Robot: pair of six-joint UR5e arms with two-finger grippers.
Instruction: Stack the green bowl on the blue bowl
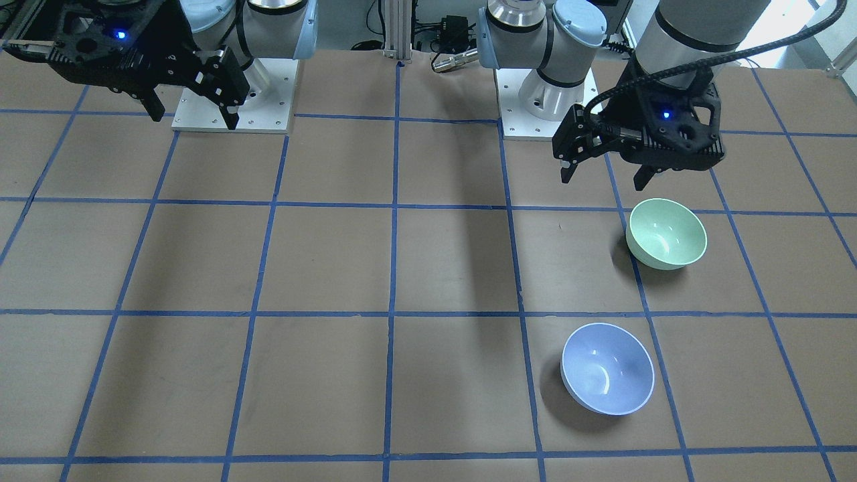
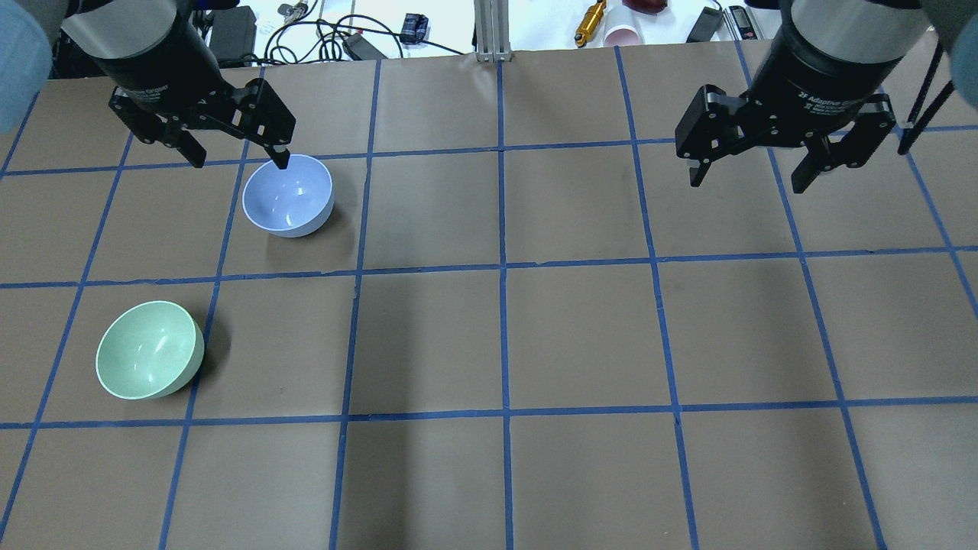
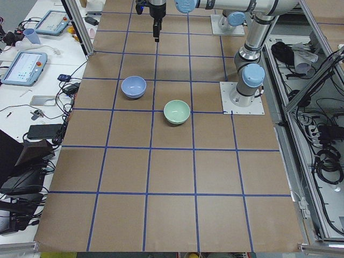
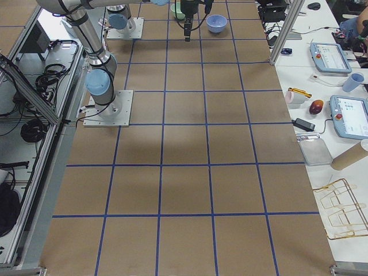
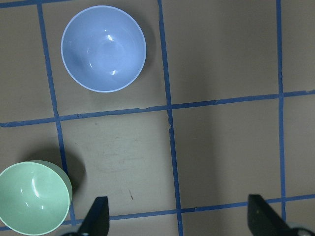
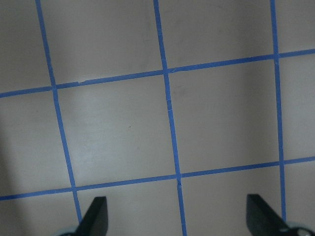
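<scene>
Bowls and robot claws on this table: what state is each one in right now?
green bowl: upright, empty, resting on the table, not held, apart from the blue bowl.
blue bowl: upright, empty, on the table, nothing stacked in it.
left gripper: open, holding nothing, raised above the table.
right gripper: open, holding nothing, raised above bare table, away from both bowls.

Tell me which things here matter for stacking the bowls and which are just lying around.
For the job: green bowl, blue bowl, open left gripper near them.
Lying about: brass cylinder, pink cup, cables, tablets, all off the table; right gripper, open, far from both bowls.
</scene>
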